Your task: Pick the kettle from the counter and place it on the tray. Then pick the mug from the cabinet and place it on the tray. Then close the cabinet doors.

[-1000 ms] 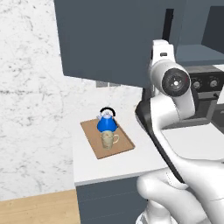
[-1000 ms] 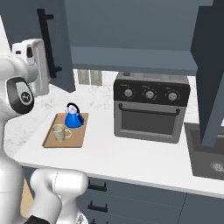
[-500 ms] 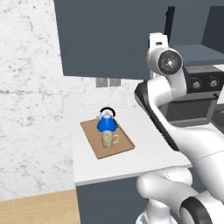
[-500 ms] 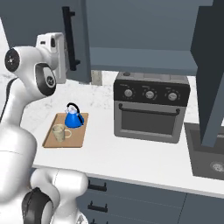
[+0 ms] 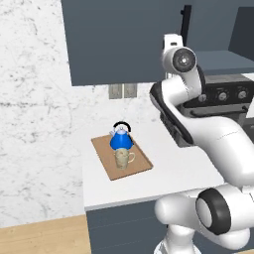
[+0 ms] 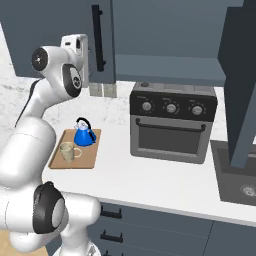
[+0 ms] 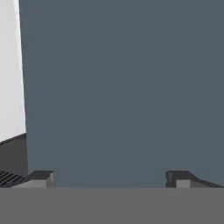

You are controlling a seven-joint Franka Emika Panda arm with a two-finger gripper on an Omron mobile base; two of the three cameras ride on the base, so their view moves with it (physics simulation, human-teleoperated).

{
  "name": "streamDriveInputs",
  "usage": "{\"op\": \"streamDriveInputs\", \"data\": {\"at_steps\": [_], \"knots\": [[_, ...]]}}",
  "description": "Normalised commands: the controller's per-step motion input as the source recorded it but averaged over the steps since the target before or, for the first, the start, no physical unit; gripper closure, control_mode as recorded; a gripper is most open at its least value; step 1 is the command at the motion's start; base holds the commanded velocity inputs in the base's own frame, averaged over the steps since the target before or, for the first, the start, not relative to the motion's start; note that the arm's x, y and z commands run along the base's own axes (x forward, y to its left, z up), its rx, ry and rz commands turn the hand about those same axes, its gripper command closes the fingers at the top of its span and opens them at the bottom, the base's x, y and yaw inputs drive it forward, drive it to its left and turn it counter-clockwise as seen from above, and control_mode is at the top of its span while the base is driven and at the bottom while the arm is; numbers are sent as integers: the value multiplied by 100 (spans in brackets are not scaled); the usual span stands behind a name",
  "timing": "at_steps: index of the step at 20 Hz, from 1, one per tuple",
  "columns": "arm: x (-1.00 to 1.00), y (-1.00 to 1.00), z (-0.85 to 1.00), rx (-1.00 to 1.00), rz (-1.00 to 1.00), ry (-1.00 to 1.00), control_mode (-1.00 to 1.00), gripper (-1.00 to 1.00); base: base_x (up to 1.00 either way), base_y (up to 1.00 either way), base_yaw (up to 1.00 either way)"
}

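The blue kettle [image 5: 120,140] [image 6: 84,134] and the beige mug [image 5: 123,158] [image 6: 67,150] both stand on the wooden tray [image 5: 104,154] [image 6: 86,156], which lies on the white counter [image 5: 168,173] [image 6: 150,175]. Up at the wall cabinet [image 6: 165,30], my gripper [image 7: 109,179] [image 6: 84,50] is open and faces the flat front of the left cabinet door [image 7: 122,87] [image 6: 65,30] [image 5: 119,39] from very close. Nothing is between its fingertips [image 7: 41,177]. That door's black bar handle [image 6: 98,37] [image 5: 186,20] is just beside my hand. The right cabinet door [image 6: 240,80] stands swung out.
A dark countertop oven [image 6: 172,125] [image 5: 223,94] with knobs sits right of the tray. A sink [image 6: 240,185] is at the far right. A wall outlet [image 6: 102,90] [image 5: 122,91] is below the cabinet. My arm crosses in front of the oven in the left base view.
The left cabinet door has swung toward the cabinet front, and my hand has followed it, staying against the panel. Kettle, mug and tray have not moved.
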Motion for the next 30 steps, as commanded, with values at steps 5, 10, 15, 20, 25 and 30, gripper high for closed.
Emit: {"op": "streamDriveInputs", "data": {"at_steps": [5, 10, 15, 20, 25, 30], "knots": [[36, 2, -24, -7, 7, 0, -100, -100, 0, 0, 0], [21, 7, -21, -13, 7, 0, -100, -100, 0, 0, 0], [-30, 3, -5, -4, 12, 2, -100, -100, 0, 0, 0], [-96, 6, 2, 0, 15, 9, -100, -100, 0, 0, 0], [-90, 9, 3, 0, 11, 15, -100, -100, 0, 0, 0], [-90, 6, 1, 0, 6, 8, -100, -100, 0, 0, 0]]}}
